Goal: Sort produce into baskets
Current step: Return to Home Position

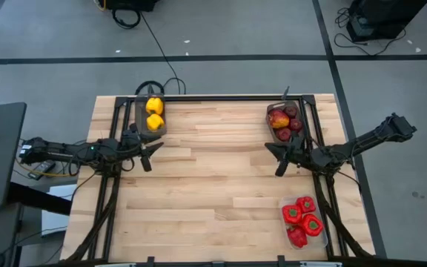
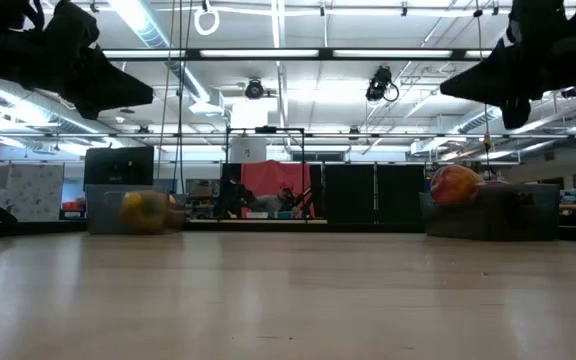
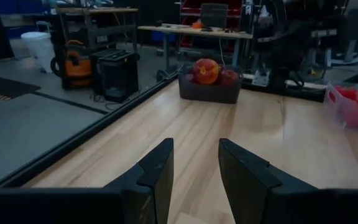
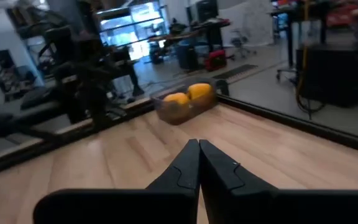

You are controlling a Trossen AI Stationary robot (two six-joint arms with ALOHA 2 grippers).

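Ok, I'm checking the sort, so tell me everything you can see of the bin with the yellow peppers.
The bin is a small smoky-grey, see-through plastic rectangle, upright on the wooden table by its far left corner. Two yellow peppers show in it, one behind the other; nothing else shows inside it.

The high camera is looking straight down from well above, covering the whole table [image 1: 213,178]. The low camera is sitting at tabletop level, facing the far edge. The left wrist camera is facing right toward the apple bin [image 3: 209,92], the right one left toward the yellow pepper bin [image 4: 179,109]; the high and low views are sharing both.
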